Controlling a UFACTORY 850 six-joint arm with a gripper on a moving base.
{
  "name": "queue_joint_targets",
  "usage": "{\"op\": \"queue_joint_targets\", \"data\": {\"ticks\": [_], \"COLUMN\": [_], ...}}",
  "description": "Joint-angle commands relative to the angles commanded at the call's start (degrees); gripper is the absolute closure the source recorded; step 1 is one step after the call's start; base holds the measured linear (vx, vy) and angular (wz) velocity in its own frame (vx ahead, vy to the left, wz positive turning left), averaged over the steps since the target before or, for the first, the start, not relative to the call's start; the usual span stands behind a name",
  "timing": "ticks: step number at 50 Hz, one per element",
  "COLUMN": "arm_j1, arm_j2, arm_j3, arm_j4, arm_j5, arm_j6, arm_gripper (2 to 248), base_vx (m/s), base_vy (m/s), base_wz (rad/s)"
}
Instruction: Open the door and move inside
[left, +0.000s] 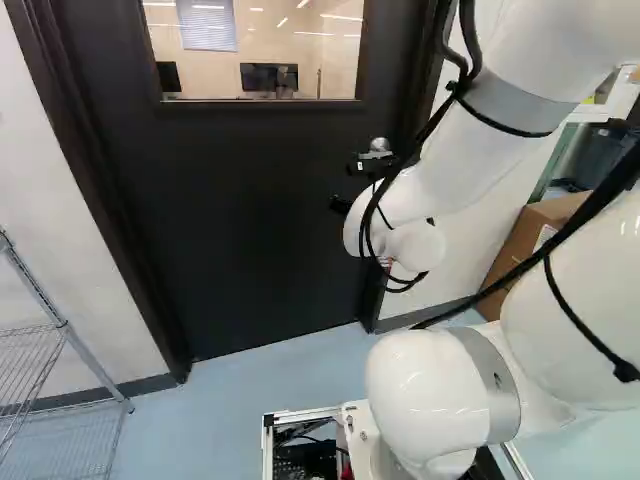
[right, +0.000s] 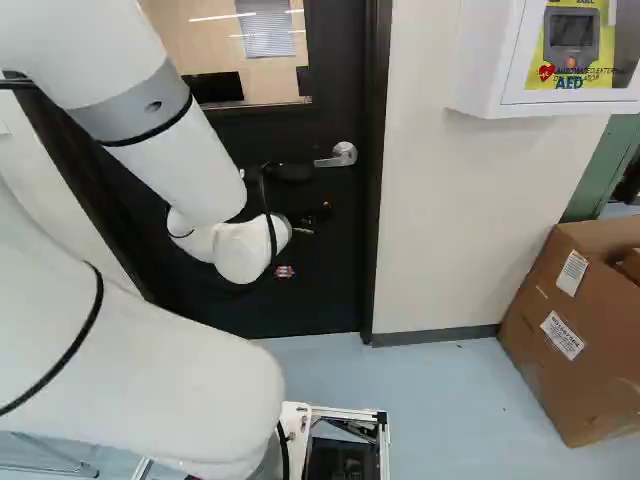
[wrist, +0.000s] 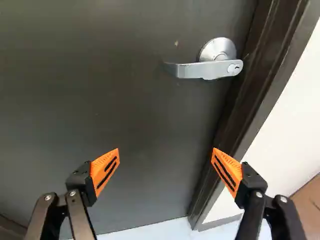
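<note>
The black door (left: 250, 230) stands closed in its dark frame, with a window in its upper part. My gripper (right: 318, 212) is in front of the door, a little below the silver lever handle (right: 338, 157) in the right base view. In the wrist view the handle (wrist: 205, 69) lies ahead of the gripper (wrist: 166, 150), its lever level and its round base near the door frame. The two orange-padded fingers stand wide open with nothing between them, and neither touches the handle. The arm hides part of the door in both base views.
White wall and a wall-mounted AED cabinet (right: 545, 60) are right of the door, with cardboard boxes (right: 575, 330) on the floor below. A wire rack (left: 60, 345) stands by the wall left of the door. The dark door frame (wrist: 250, 95) runs beside one finger.
</note>
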Motion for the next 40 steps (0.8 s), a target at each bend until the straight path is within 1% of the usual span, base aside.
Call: {"op": "queue_joint_targets", "data": {"ticks": [16, 40], "arm_j1": [0.0, -0.3], "arm_j2": [1.7, 2.5], "arm_j3": [-0.8, -3.4], "arm_j4": [0.0, 0.0], "arm_j5": [0.0, 0.0], "arm_j6": [0.0, 0.0], "arm_gripper": [3, 3], "base_vx": [0.000, 0.000], "base_vy": [0.000, 0.000], "base_wz": [0.000, 0.000]}}
